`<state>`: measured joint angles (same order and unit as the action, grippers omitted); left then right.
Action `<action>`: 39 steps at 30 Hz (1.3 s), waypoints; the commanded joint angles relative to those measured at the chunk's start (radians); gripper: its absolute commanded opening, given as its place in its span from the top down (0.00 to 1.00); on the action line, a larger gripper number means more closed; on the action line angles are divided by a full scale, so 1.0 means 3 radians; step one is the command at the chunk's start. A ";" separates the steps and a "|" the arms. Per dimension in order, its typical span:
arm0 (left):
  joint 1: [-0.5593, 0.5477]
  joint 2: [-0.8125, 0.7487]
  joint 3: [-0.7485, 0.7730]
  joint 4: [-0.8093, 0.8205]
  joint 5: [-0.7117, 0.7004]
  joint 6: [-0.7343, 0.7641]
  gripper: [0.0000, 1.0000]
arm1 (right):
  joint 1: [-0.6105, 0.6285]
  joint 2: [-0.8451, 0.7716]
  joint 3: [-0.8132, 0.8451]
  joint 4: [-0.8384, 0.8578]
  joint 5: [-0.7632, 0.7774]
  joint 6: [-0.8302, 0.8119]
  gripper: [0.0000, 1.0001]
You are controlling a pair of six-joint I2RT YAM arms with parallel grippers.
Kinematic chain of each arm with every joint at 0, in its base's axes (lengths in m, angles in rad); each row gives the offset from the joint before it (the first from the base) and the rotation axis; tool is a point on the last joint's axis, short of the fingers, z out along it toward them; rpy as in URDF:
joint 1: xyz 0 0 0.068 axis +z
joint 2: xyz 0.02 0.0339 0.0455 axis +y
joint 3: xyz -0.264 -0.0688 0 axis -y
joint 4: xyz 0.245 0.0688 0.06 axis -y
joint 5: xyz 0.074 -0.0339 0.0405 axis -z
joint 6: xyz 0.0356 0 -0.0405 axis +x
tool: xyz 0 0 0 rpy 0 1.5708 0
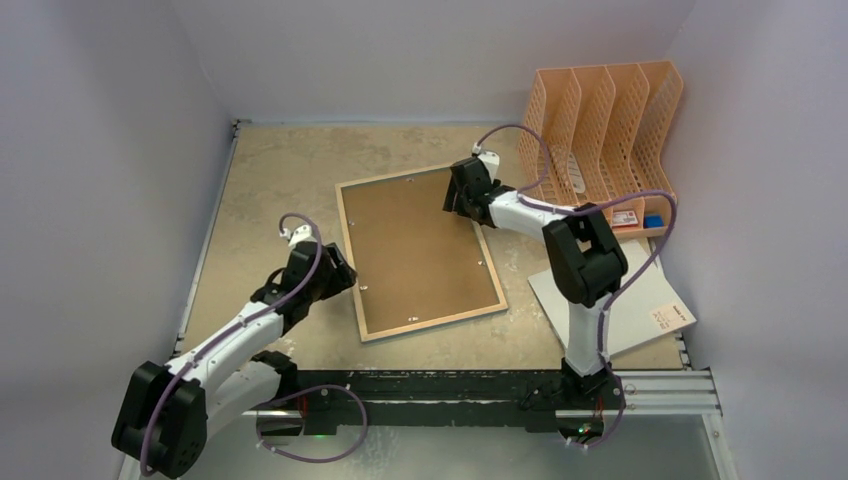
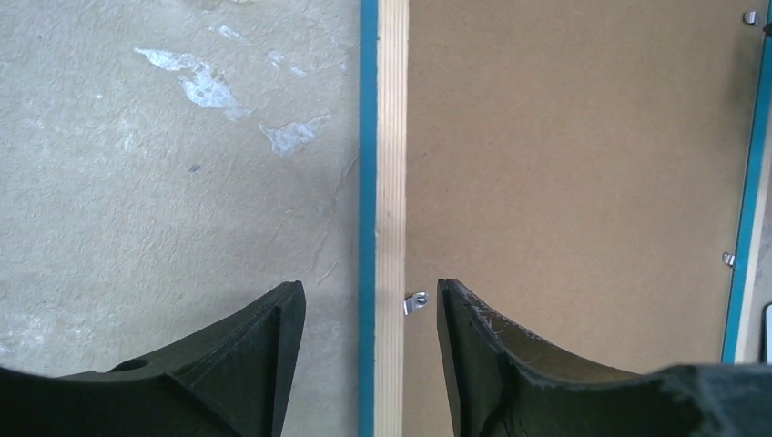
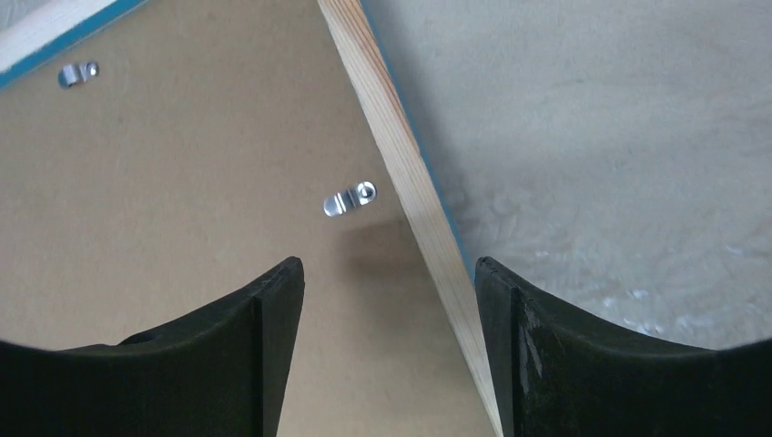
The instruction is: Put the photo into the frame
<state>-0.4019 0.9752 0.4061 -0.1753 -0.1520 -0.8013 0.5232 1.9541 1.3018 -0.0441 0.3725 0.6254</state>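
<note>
Left arm pose: stretched low from the near-left base toward the frame's left side, wrist pointing down.
Left gripper (image 2: 369, 296): released, with one finger over the table (image 1: 270, 170) and the other over the backing board (image 1: 420, 245). The fingers straddle the left rail beside a metal clip (image 2: 414, 302) and grip nothing.
Frame (image 1: 435, 322): lies face down mid-table, slightly rotated, with its pale wood rear up and a cyan edge showing.
Frame handling: probably stiff but light. The thin rails are the safe place to pinch, since the glass pane underneath is fragile and likely slippery. Lift from two opposite rails to keep it level.
Backing board: seated inside the rails, flat, with its clips turned onto it.
Photo: not visible in any view, so I cannot tell whether it sits beneath the board.
Right gripper (image 3: 390, 273): released and empty. It straddles the right rail near the far corner, with another clip (image 3: 350, 198) just ahead.
Right arm pose: elbow raised, forearm reaching forward and leftward over the frame's far-right corner.
</note>
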 commanded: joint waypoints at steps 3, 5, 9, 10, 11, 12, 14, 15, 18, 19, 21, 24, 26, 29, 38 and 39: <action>-0.0010 0.0014 -0.0119 0.0198 0.0102 -0.0054 0.43 | 0.0000 0.0308 0.0472 -0.0118 0.0289 0.0152 0.28; -0.0010 0.0057 -0.0164 0.0264 0.0186 -0.0070 0.45 | -0.0003 0.0374 0.0545 -0.0139 0.0342 0.0148 0.27; -0.0010 0.0082 -0.0247 0.0321 0.0222 -0.0121 0.51 | -0.0010 0.0497 0.0654 -0.0209 0.0401 0.0114 0.28; -0.0010 0.0076 -0.0253 0.0317 0.0217 -0.0127 0.52 | -0.0014 0.0522 0.0658 -0.0215 0.0387 0.0097 0.29; -0.0010 0.0069 -0.0261 0.0318 0.0215 -0.0126 0.52 | -0.0015 0.0527 0.0646 -0.0201 0.0365 0.0077 0.29; -0.0010 0.0061 -0.0268 0.0323 0.0215 -0.0127 0.52 | -0.0016 0.0529 0.0620 -0.0174 0.0331 0.0052 0.30; -0.0010 0.0059 -0.0277 0.0333 0.0215 -0.0115 0.53 | -0.0016 0.0539 0.0589 -0.0159 0.0254 0.0017 0.32; -0.0010 0.0069 -0.0277 0.0336 0.0219 -0.0109 0.54 | -0.0016 0.0538 0.0581 -0.0161 0.0209 0.0012 0.33; -0.0008 0.0118 -0.0280 0.0360 0.0250 -0.0087 0.56 | -0.0016 0.0512 0.0515 -0.0148 0.0105 -0.0013 0.39; -0.0010 0.0133 -0.0280 0.0369 0.0262 -0.0085 0.56 | -0.0016 0.0494 0.0485 -0.0139 0.0068 -0.0024 0.40; -0.0010 0.0160 -0.0283 0.0382 0.0285 -0.0080 0.57 | -0.0016 0.0441 0.0397 -0.0096 -0.0034 -0.0078 0.42; -0.0010 0.0203 -0.0276 0.0377 0.0297 -0.0062 0.57 | -0.0015 0.0377 0.0277 -0.0029 -0.0141 -0.0157 0.43; -0.0010 0.0241 -0.0265 0.0355 0.0283 -0.0055 0.57 | -0.0020 0.0370 0.0245 -0.0026 -0.0212 -0.0214 0.45; -0.0010 0.0276 -0.0250 0.0336 0.0264 -0.0049 0.57 | -0.0018 0.0362 0.0201 -0.0035 -0.0238 -0.0258 0.50; -0.0010 0.0258 -0.0225 0.0268 0.0207 -0.0041 0.57 | -0.0027 0.0271 0.0078 -0.0005 -0.0258 -0.0324 0.59; -0.0010 0.0256 -0.0224 0.0257 0.0201 -0.0035 0.57 | -0.0028 0.0263 0.0070 -0.0001 -0.0252 -0.0335 0.60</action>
<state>-0.4019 1.0470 0.3290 -0.0719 -0.0723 -0.8268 0.4923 2.0628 1.3598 0.0250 0.3588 0.5426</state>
